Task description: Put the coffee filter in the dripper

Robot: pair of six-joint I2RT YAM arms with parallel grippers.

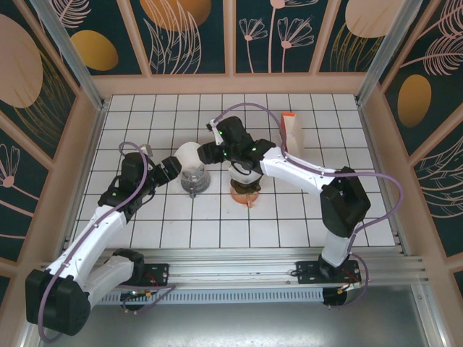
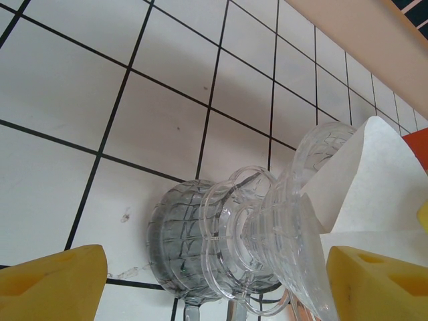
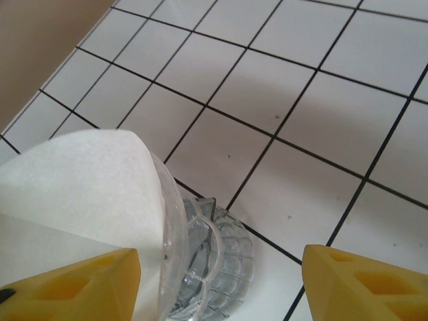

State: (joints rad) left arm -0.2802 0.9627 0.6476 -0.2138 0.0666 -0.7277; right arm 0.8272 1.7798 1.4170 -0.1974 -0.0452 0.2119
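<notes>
Left fingers (image 2: 53, 281) and right fingers (image 3: 364, 281) are spread wide, gripping nothing; filter (image 1: 189, 157) sits in dripper (image 1: 194, 183), toward the table's (image 1: 289, 217) left edge; probably only withdrawal remains.

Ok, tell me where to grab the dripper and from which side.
Take the dripper by the narrow ribbed waist between its base and cone, coming in level from the left, where the open left gripper faces it. The filter stands above the rim, so a grip from above would likely crush it, and the flared cone wall looks apt to slip.
</notes>
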